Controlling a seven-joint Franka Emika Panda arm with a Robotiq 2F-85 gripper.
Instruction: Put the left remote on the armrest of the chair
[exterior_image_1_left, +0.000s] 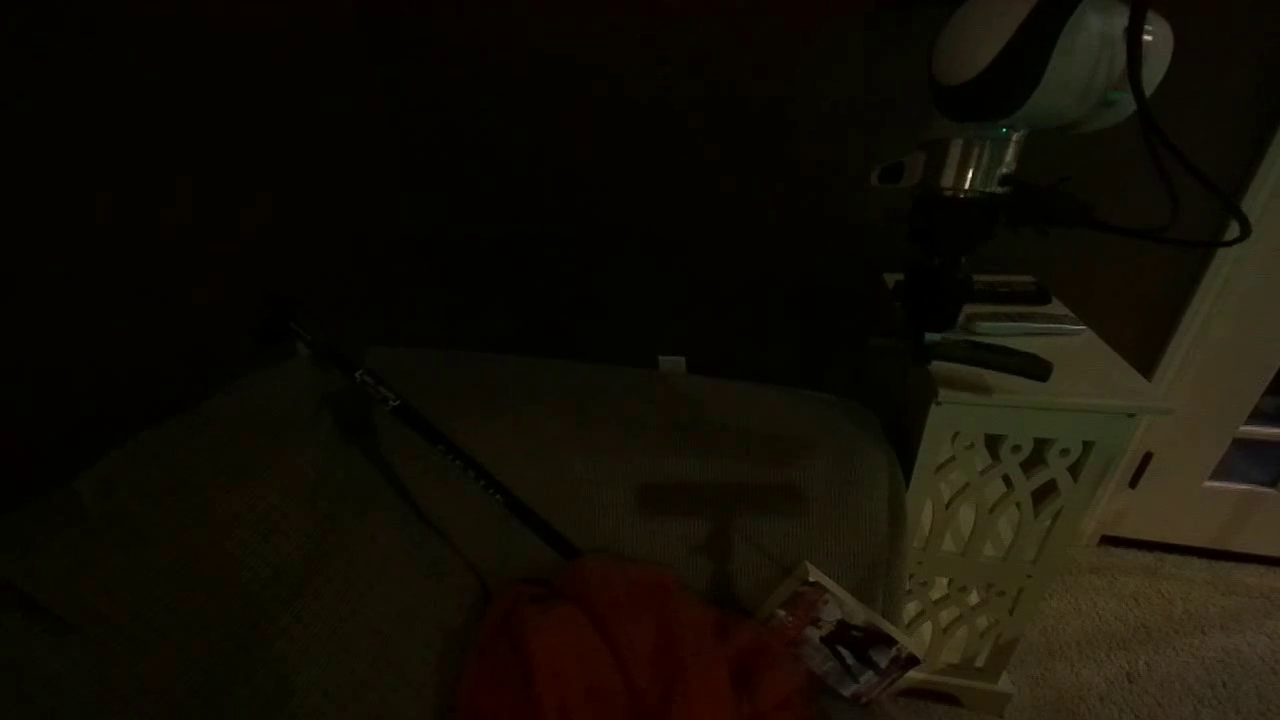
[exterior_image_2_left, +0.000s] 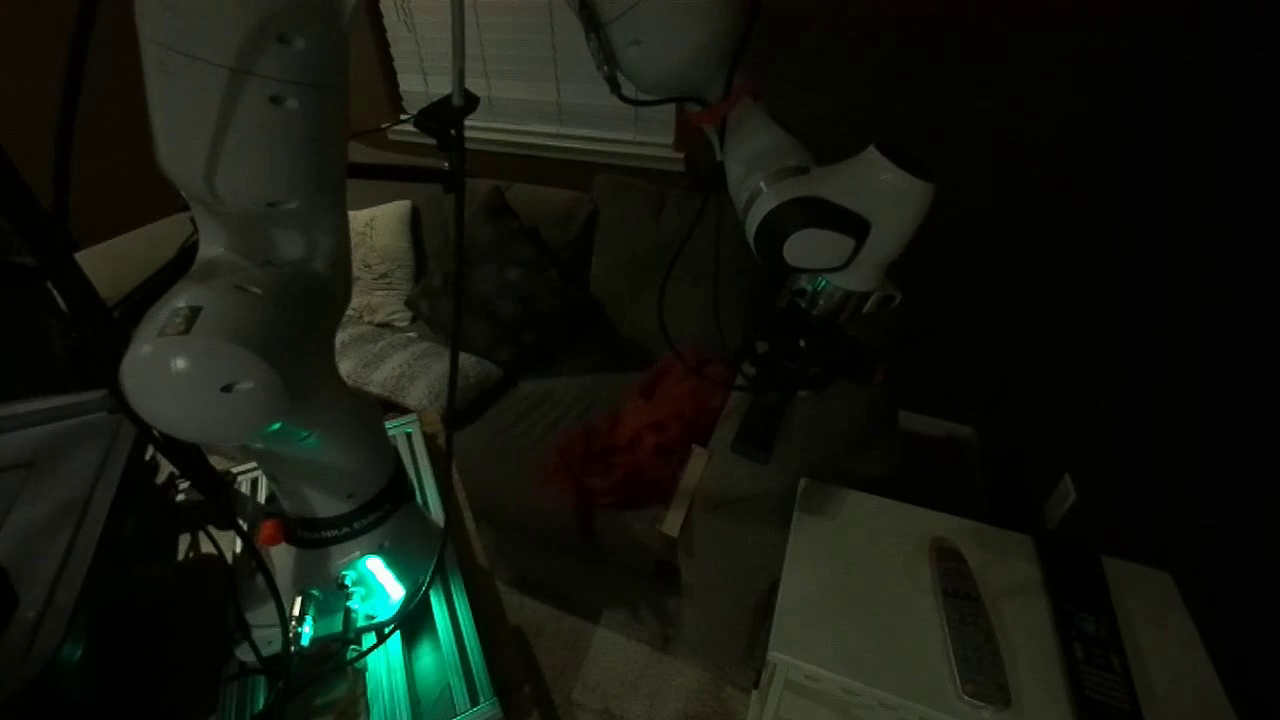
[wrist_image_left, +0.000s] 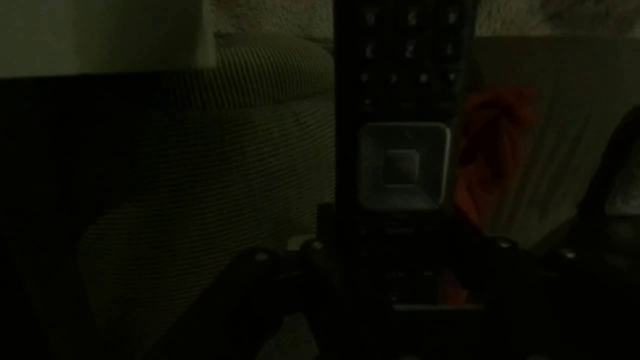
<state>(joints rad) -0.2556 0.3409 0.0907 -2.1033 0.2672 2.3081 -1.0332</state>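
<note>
Dim upholstered chair below | arm arched over, pointing down | fingers clamped on dark remote | chair contact unclear

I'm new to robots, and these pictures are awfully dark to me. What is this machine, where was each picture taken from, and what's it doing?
The white robot arm ends in a dark gripper. Two pictures come from cameras outside it; the close-up is from its wrist. The gripper holds a dark remote with number keys. On the white table lie a grey remote and a black remote. Beside it is a wide padded chair with a red cloth on it. Whether the dark remote touches the chair, I can't tell.
</note>
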